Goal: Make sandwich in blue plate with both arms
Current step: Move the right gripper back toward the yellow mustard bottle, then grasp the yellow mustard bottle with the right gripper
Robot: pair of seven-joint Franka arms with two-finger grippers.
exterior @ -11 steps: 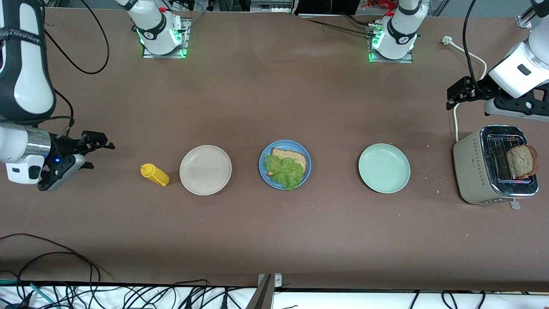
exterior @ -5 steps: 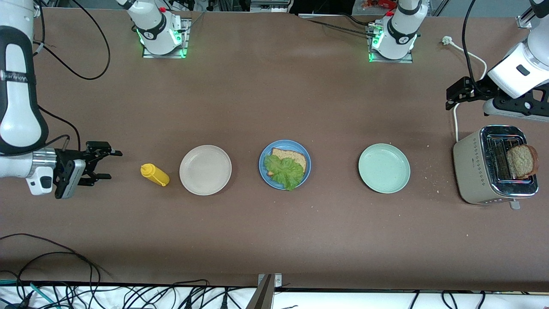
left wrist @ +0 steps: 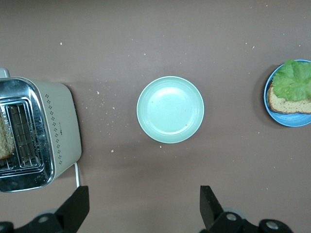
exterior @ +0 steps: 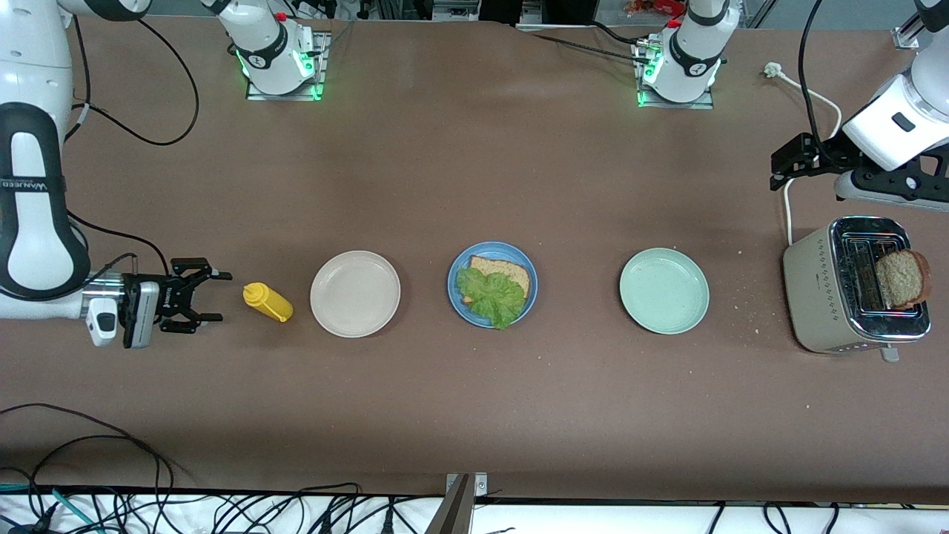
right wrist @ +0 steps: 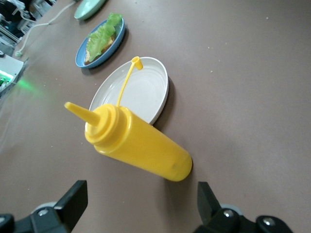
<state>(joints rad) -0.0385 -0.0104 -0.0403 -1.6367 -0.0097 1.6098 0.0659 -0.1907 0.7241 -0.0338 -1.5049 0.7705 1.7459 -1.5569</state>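
Since the earlier frame my right gripper [exterior: 211, 296], jaws open, has come down toward the lying mustard bottle [exterior: 268, 302]; next I straddle and grip it. Left gripper [exterior: 780, 162] waits open over the table above the toaster [exterior: 815, 297].

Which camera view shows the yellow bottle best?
The right wrist view: the yellow bottle fills it, nozzle and cap strap clear. The front view shows it small, beside the beige plate. The left wrist view misses it.
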